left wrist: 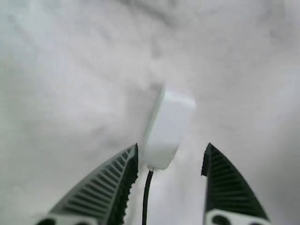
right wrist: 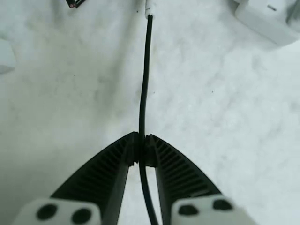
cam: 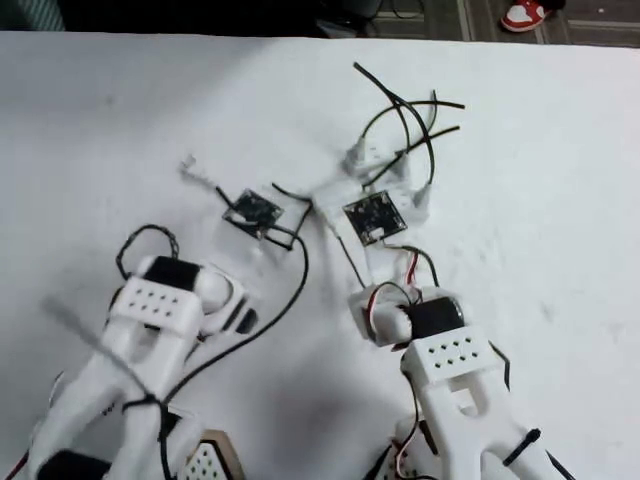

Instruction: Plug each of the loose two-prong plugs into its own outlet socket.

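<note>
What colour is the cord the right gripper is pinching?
Black. It shows best in the right wrist view, where the cord passes through the shut right gripper.

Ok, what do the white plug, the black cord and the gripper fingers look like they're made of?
The white plug looks like smooth moulded plastic, with rounded edges and a dull sheen. The black cord is probably sheathed in rubber or vinyl, as it bends in soft curves. On the right gripper, the fingers look like matte black plastic, ridged in fine ribs, possibly printed.
</note>
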You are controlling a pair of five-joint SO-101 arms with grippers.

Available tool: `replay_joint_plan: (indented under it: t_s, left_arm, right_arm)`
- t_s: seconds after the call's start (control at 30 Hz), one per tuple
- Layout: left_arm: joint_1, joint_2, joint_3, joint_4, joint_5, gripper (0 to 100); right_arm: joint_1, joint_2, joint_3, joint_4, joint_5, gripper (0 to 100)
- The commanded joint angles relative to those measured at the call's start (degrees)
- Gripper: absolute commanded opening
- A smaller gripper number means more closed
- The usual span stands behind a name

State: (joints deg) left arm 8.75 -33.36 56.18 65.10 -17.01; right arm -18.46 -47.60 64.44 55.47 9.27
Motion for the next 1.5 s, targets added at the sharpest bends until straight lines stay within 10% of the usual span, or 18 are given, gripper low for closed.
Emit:
replay_joint_plan:
  t_s: [0.0, 0.57, 1.0, 1.47]
  left_arm:
    - [-0.40, -7.25, -5.01, 5.10, -0.62, 24]
    - [-9.45, -13.58, 8.09, -6.95, -9.05, 20]
    - [6.46, -13.93, 14.15, -6.68, -5.19, 20]
    - [6.46, -13.49, 10.90, -5.36, -5.36, 23]
  right_arm:
    - [0.57, -1.19, -0.35, -1.01, -0.53, 1.8]
    - [0.57, -1.19, -0.35, -0.92, -0.53, 1.8]
    - [0.57, -1.19, -0.26, -0.92, -0.53, 1.8]
    - [0.57, -1.19, -0.26, -0.92, -0.53, 1.8]
